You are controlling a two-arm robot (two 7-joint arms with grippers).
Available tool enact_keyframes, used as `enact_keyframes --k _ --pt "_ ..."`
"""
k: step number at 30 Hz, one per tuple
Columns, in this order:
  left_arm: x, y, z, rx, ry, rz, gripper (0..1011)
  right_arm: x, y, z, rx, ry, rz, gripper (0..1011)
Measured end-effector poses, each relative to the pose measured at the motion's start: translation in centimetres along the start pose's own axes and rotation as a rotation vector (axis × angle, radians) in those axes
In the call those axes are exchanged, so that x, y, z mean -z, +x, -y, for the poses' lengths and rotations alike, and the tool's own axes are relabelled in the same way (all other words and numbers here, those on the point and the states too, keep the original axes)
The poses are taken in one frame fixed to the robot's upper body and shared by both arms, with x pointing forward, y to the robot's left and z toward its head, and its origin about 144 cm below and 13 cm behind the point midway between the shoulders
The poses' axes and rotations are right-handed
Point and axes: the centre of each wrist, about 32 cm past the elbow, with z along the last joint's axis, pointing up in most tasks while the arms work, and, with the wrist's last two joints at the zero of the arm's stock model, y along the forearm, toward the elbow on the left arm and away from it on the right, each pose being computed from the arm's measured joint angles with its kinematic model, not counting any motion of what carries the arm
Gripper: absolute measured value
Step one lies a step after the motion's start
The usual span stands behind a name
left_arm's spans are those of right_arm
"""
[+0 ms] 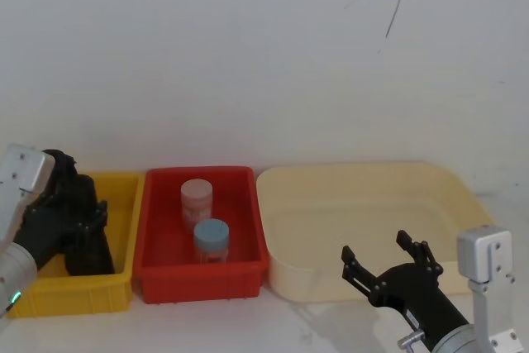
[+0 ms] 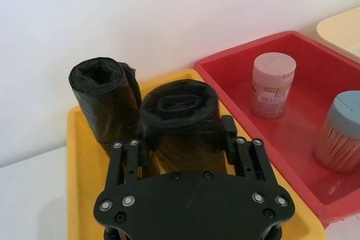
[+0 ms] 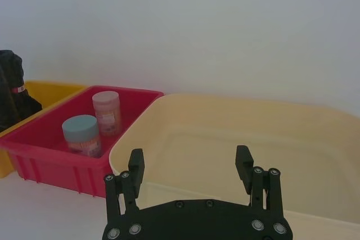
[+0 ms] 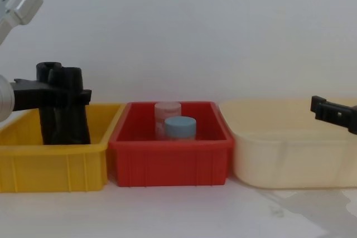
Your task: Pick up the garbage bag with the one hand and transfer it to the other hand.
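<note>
Left gripper [image 2: 185, 131] was closing around rolled black plastic garbage bag [image 2: 180, 111], upright in yellow plastic bin [image 2: 79, 155]. Right gripper [image 3: 190, 162] hung wide open, empty.

— What does the left gripper [image 2: 185, 133] look like?
— Matte black. Two slim jaws rise from a broad, rounded plate [image 2: 194, 203], with a pair of silver screw heads [image 2: 125, 145] at the base of each jaw and more dotted across the plate behind them. Farther back from the jaws sits a boxy silver housing [image 1: 21, 169], and beyond it the arm carries a small green light [image 1: 15, 297].
— And the right gripper [image 3: 189, 157]?
— Same black build, same bright screws at the jaw bases. Behind and beside its jaws stands a square silver-grey block [image 1: 484, 255] with small round holes lower down.
</note>
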Motion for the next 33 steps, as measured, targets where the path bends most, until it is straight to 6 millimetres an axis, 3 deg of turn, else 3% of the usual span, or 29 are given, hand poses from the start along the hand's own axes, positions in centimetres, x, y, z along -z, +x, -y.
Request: enact_keyframes --k 5,14,21,33 --pt "0.0 0.0 0.1 0.002 0.002 0.001 602 0.0 0.0 0.0 0.000 0.000 0.000 1000" --pt "-0.8 -0.1 0.0 0.023 -0.014 0.003 533 0.0 0.0 0.0 0.000 0.000 0.000 1000" --pt "-3.0 -0.2 0.1 0.058 -0.061 0.006 495 0.0 0.0 0.0 0.000 0.000 0.000 1000" --pt "-9.1 -0.5 1.1 0.129 -0.190 0.018 431 0.0 0.0 0.0 0.000 0.000 0.000 1000"
